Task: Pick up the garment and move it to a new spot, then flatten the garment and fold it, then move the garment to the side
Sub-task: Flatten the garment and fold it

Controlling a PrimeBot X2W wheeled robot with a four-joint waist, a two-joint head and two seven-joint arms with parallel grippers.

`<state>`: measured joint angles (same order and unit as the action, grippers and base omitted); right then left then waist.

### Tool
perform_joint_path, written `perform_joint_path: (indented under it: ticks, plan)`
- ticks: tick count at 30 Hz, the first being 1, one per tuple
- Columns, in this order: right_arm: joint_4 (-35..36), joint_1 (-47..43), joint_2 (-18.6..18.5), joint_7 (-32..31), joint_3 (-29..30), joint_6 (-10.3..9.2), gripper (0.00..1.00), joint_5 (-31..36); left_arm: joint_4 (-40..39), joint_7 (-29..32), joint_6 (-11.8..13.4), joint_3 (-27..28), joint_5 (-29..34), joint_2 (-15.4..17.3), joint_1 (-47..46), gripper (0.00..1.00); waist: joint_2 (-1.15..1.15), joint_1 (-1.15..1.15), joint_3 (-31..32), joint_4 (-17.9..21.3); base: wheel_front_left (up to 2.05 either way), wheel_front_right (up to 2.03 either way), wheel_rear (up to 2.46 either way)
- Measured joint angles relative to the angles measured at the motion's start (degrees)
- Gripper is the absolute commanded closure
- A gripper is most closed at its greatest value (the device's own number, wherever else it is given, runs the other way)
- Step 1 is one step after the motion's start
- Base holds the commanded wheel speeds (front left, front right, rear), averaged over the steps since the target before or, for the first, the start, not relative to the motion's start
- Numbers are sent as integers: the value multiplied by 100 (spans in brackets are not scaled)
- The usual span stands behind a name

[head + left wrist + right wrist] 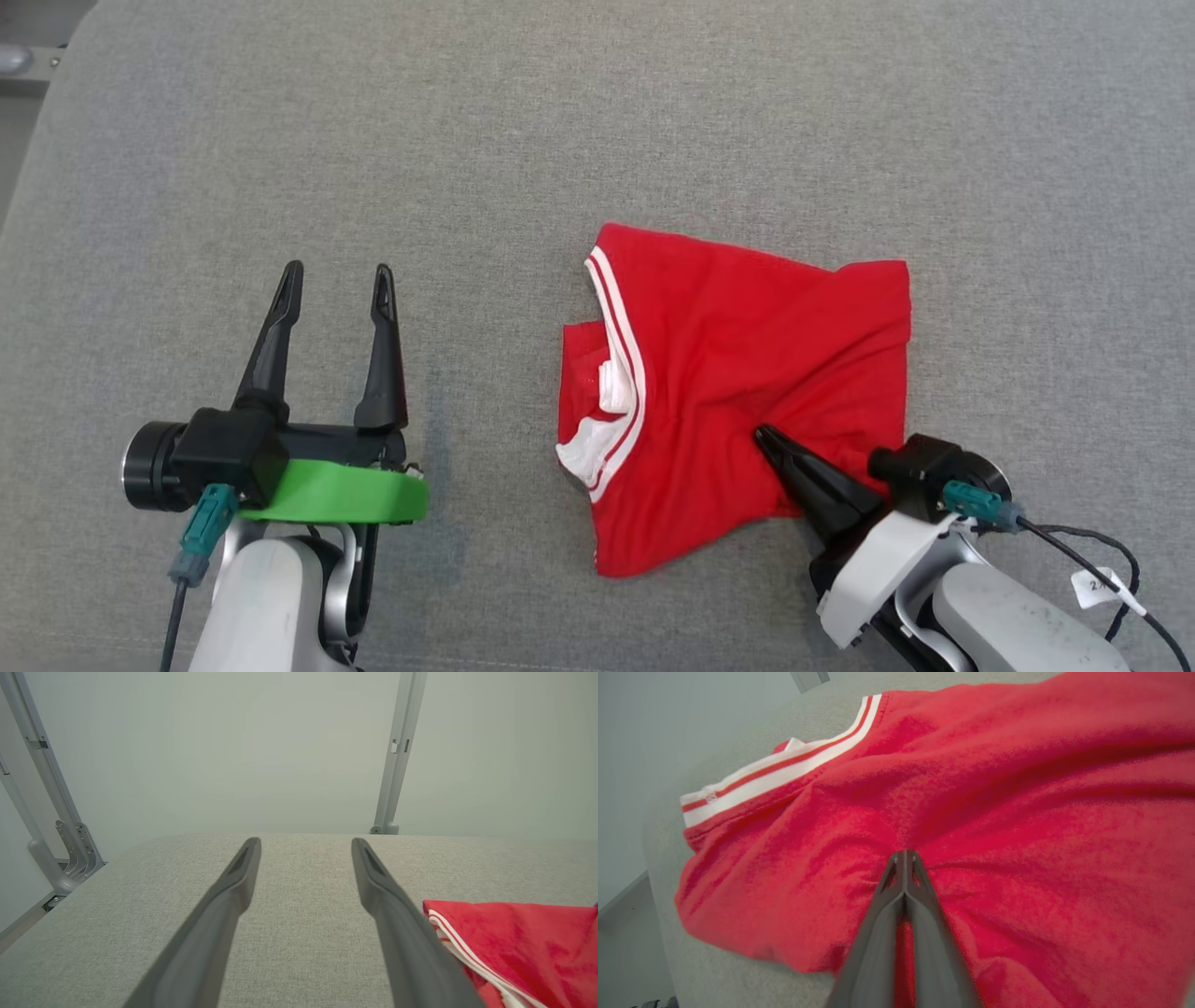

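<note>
Garment (747,373), red, lies on grey fabric surface (560,140), pinched by right gripper (761,434); left gripper (338,271) wide, pale wall (280,742) behind

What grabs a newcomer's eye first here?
The red garment with white striped trim lies rumpled on the grey cloth surface, right of centre in the head view. The right gripper is shut on a pinch of its near part, and the fabric puckers toward the tips. The left gripper, with a green band at its base, stands open over bare cloth to the left.
</note>
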<state>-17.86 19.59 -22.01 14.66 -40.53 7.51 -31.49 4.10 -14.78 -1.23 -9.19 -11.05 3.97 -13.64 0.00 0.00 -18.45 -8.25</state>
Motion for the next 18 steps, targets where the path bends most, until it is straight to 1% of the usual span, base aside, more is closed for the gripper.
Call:
perform_joint_path:
  ticks: [5, 8, 11, 15, 18]
  plan:
    - [-108, -166, 8, 44, -75, 5, 100, -219, -15, -1, -2, 35, 10, -8, 4, 0, 0, 0, 1, 96, 0, 0, 0]
    - [-21, -283, 92, 56, 69, 5, 100, -266, -16, -1, -5, 65, 37, -8, 8, 0, 0, 0, 8, 156, 0, 0, 0]
    - [423, -428, 237, 47, 590, 2, 100, -226, -32, -1, -10, 125, 58, 4, 16, 0, 0, 0, 26, 232, 0, 0, 0]
    - [1181, -615, 506, 48, 1388, 0, 100, 22, -73, -1, 18, 204, 88, 46, 85, 0, 0, 0, 77, 355, 0, 0, 0]
    - [1555, -790, 681, 48, 2082, -1, 100, 223, -102, -1, 45, 261, 103, 81, 149, 0, 0, 0, 139, 454, 0, 0, 0]
